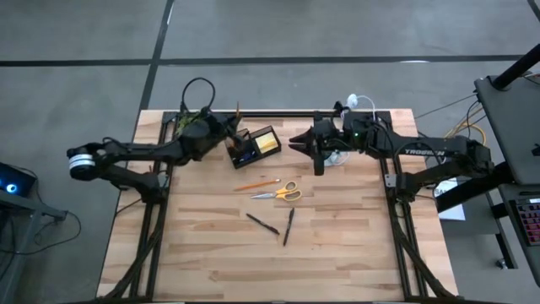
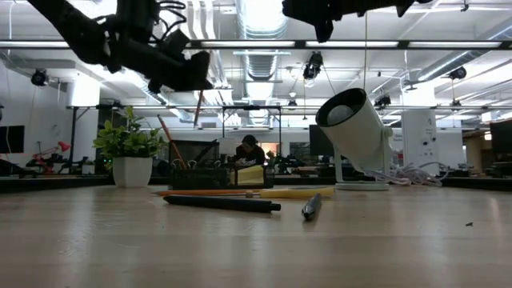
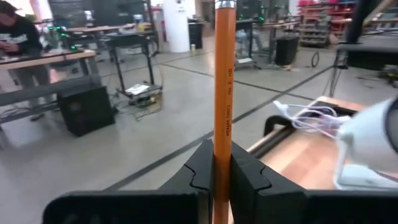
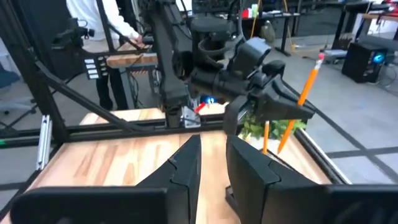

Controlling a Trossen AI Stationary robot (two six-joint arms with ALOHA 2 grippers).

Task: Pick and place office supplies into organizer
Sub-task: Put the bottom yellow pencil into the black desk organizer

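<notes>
Lowering the pencil [image 3: 224, 93] cleanly into the organizer [image 1: 251, 148] is the step in hand, as I read it: the left claw [image 3: 222, 177] is clenched on an orange pencil that stands upright between its fingers [image 3: 199, 171], and in the high view that claw [image 1: 228, 135] hangs at the far side of the table [image 1: 337, 245], just beside and above the black tray. To do it well, the arm should line the pencil's lower end over an open compartment, keep the shaft close to upright, and descend slowly so the tip enters the slot rather than catching a divider or nudging the tray; release should come only when the pencil is well inside, or it may tip out. The right wrist view shows another pencil already leaning near the same spot, so the new one needs room beside it. The right claw [image 1: 314, 152] waits in the air to the right of the organizer with nothing between its fingers [image 4: 186, 165], which stand a little apart. Left on the table, nearer the middle, are another orange pencil [image 1: 256, 183], the scissors [image 1: 278, 192] just beside it, and two dark pens [image 1: 262, 224] a little nearer the front edge; the yellow sticky-note block [image 1: 267, 141] sits at the organizer.
</notes>
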